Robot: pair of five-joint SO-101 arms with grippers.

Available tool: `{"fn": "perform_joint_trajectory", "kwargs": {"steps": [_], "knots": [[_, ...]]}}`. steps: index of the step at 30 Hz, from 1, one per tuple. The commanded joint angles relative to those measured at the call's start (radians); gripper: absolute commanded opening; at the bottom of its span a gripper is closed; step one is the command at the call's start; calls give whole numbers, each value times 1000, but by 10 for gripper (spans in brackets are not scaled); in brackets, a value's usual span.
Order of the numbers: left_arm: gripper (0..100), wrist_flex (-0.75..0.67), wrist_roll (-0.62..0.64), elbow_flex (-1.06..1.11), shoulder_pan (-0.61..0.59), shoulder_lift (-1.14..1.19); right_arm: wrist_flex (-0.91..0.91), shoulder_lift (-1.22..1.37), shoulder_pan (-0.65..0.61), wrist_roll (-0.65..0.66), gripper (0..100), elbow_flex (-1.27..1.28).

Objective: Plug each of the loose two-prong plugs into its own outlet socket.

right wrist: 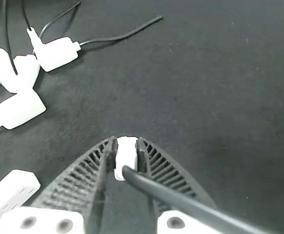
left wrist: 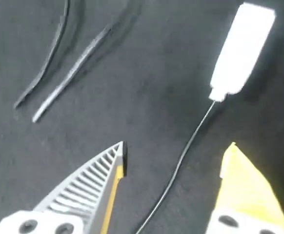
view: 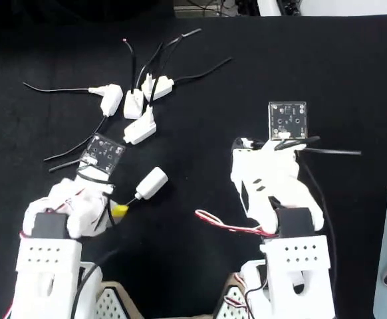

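At the right wrist we log the right gripper (right wrist: 126, 146) pinching a white plug (right wrist: 127, 155); overhead adds bare black tabletop (view: 353, 80) around it. Left gripper (left wrist: 177, 146) gapes wide astride a thin cord (left wrist: 196, 130).

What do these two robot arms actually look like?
Both arms are white plastic with black motor blocks and perforated bases. The fingers are ribbed triangles; the left arm has one yellow finger. Red-and-white wires loop beside the right arm.

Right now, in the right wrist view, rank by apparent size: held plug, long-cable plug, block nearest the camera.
1. Block: largest, though nearness inflates it.
2. Long-cable plug.
3. Held plug: smallest, partly hidden in the right gripper.
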Motion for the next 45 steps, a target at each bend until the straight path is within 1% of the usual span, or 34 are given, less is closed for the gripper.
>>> {"fn": "perform_joint_trajectory", "kwargs": {"steps": [1,4,9,17,20,22,25,27,34,40,45], "knots": [[321,-43,77,-4,107,-71,-21,7,-17,-3,13,-5],[321,-129,138,18,166,-69,-21,7,-17,-3,13,-5],[321,-278,169,44,214,54,-21,7,-18,-3,13,-4],[321,-477,175,-15,188,368,-21,7,-18,-3,13,-4],[320,-575,175,-19,148,473,-21,7,-18,-3,13,-2],[320,-614,175,-35,110,525,-21,7,-18,-3,13,-2],[320,-612,175,-82,39,560,-21,7,-18,-3,13,-2],[320,-609,175,-97,13,562,-21,7,-18,-3,13,-2],[320,-485,175,-133,21,496,-21,7,-18,-2,13,-2],[320,-446,169,-117,120,439,-21,7,-18,-2,13,-2],[321,-534,169,-125,183,517,-21,7,-18,-2,13,1]]}}
